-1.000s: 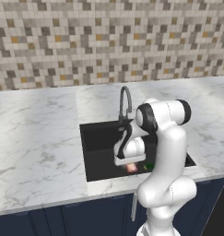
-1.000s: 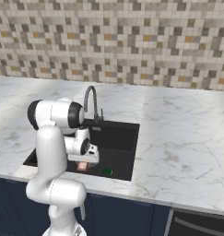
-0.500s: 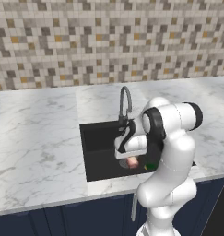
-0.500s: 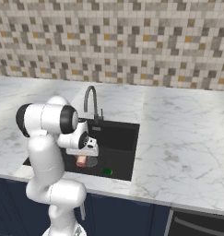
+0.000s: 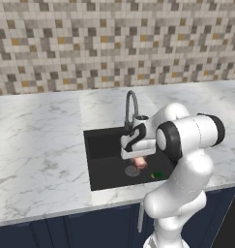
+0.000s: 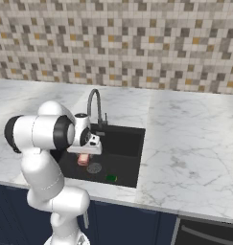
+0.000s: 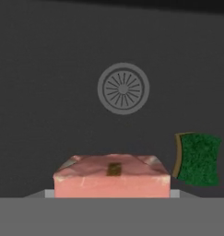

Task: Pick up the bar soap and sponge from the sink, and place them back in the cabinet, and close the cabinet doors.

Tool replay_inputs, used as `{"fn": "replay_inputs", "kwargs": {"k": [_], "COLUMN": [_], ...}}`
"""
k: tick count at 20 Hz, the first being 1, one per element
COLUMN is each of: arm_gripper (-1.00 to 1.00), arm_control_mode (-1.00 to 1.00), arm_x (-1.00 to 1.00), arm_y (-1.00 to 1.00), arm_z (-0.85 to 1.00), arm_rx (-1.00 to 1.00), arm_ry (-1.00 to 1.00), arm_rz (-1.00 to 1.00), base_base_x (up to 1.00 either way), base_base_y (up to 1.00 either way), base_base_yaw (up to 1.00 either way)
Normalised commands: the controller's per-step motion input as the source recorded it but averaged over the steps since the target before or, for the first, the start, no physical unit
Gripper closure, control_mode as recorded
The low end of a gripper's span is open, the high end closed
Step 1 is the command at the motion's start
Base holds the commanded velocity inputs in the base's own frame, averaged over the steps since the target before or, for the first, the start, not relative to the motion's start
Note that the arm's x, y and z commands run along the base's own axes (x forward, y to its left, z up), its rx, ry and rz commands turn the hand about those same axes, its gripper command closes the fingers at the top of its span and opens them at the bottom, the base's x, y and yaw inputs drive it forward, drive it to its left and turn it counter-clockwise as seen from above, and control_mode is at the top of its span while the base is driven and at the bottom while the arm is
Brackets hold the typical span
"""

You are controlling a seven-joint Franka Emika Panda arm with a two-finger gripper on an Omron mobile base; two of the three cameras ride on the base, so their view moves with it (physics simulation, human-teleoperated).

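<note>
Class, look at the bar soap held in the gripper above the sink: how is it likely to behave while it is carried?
The bar soap looks like a stiff, flat block, so it probably won't flex. Its flat sides suit the gripper, though soap may be slippery. If dropped, it would likely land flat in the sink, not roll.

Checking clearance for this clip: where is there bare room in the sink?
Bare sink floor lies left of the drain and behind it toward the faucet. Crowded: the front right, where the gripper holds the soap beside the sponge.

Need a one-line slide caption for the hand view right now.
Bar soap held in the hand above the black sink floor, drain beyond, sponge lying to one side.
</note>
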Motion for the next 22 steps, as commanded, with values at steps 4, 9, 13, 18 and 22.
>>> {"fn": "replay_inputs", "kwargs": {"k": [4, 9, 13, 18, 22], "arm_gripper": [1.00, 1.00, 1.00, 1.00, 1.00], "arm_control_mode": [-1.00, -1.00, -1.00, -1.00, -1.00], "arm_x": [0.00, -0.14, -0.26, -0.31, -0.36], "arm_y": [0.00, 0.00, 0.00, 0.00, 0.00], "arm_z": [0.50, 0.44, 0.33, 0.36, 0.37], "arm_rx": [0.00, 0.00, 0.00, 0.00, 0.00], "arm_ry": [0.00, 0.00, 0.00, 0.00, 0.00], "arm_rz": [0.00, 0.00, 0.00, 0.00, 0.00], "base_base_x": [0.00, 0.00, 0.00, 0.00, 0.00], "base_base_y": [0.00, 0.00, 0.00, 0.00, 0.00], "base_base_yaw": [0.00, 0.00, 0.00, 0.00, 0.00]}}
